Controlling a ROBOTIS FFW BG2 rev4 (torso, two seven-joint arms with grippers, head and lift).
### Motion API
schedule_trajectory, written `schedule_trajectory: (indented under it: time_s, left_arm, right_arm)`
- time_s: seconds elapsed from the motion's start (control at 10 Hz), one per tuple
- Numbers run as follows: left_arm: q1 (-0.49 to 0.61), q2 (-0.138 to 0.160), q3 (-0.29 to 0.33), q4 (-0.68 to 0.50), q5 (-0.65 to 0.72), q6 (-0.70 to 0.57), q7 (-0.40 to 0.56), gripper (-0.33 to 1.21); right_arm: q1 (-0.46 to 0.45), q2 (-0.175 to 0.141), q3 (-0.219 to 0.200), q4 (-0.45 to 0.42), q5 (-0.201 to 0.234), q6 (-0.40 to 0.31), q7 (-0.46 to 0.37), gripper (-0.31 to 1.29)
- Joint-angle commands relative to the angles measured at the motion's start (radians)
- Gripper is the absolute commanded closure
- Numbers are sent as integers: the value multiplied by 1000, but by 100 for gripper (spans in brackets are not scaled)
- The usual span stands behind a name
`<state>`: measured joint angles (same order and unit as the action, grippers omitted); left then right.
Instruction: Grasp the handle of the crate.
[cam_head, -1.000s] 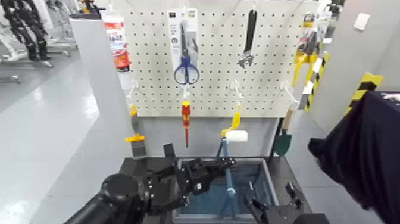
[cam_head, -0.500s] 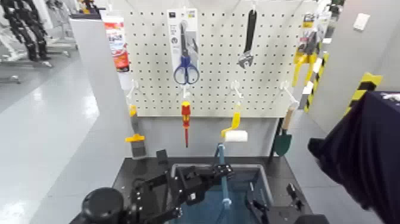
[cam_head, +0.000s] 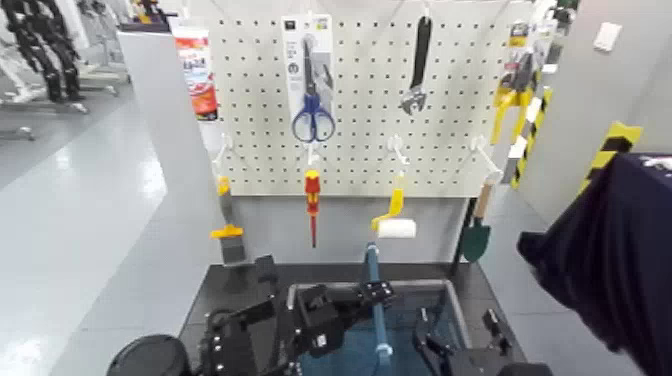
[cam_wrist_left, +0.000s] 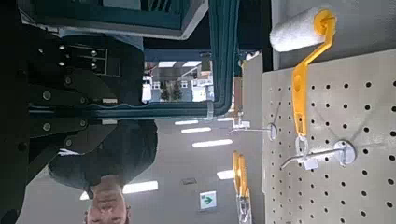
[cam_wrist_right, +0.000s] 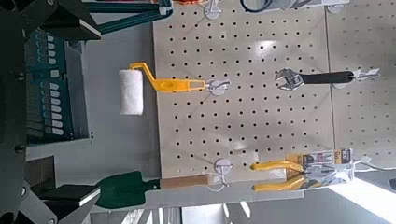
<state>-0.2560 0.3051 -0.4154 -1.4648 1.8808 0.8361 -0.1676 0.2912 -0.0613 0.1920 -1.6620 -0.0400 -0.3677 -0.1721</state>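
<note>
- Since a second ago my left gripper (cam_head: 372, 293) has pulled back toward me and the handle (cam_head: 374, 290) has swung up, standing upright now.
- Left claw's clamped on the handle.
- Crate (cam_head: 452, 300) sits at 6 o'clock below the pegboard (cam_head: 360, 100).
- Right gripper (cam_head: 432, 350) low at 5 o'clock, its fingers wide open.

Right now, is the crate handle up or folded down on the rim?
Up. In the head view the handle stands above the crate rim, with the left claw closed on it.
</note>
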Motion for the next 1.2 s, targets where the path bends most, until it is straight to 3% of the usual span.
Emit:
schedule_trajectory:
  time_s: [0.1, 1.2]
  left_arm:
    - [78, 19, 46, -101, 52, -5, 62, 118]
    - [100, 14, 58, -134, 66, -11, 76, 118]
  right_arm:
    - [2, 1, -2, 1, 2, -10, -4, 14]
    - [2, 0, -3, -1, 19, -20, -20, 14]
